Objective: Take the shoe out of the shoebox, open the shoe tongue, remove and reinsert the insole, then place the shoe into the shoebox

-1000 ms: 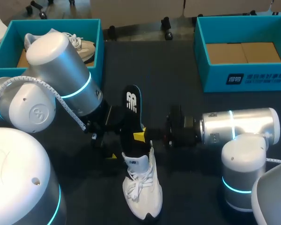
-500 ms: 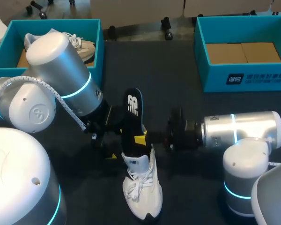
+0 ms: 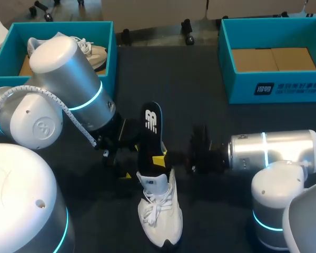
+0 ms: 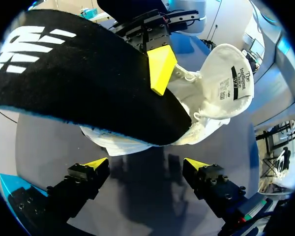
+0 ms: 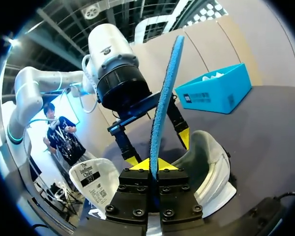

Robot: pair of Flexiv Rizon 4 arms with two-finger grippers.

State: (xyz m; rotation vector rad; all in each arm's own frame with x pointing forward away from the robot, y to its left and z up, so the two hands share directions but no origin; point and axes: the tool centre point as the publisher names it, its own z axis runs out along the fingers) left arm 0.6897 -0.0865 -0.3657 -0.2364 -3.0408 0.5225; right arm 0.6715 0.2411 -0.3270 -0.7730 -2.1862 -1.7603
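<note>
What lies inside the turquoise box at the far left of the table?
A white lace-up shoe lies inside the turquoise box, on a brown cardboard floor. The silver left arm covers most of the shoe and of the floor, so anything else there cannot be seen.

Light falls evenly from overhead. The rounded silver casings of the left arm (image 3: pixel 68 68) and the right arm (image 3: pixel 274 145) carry a soft pale sheen on their upper sides, without hard glare. The dark table (image 3: pixel 189 95) reads dim, so the black insole (image 3: pixel 150 132) nearly merges with it, while the white shoe (image 3: pixel 160 211) stands out brightly. In the left wrist view, faint soft-edged shadows lie on the table ahead of the left gripper (image 4: pixel 145 164).
</note>
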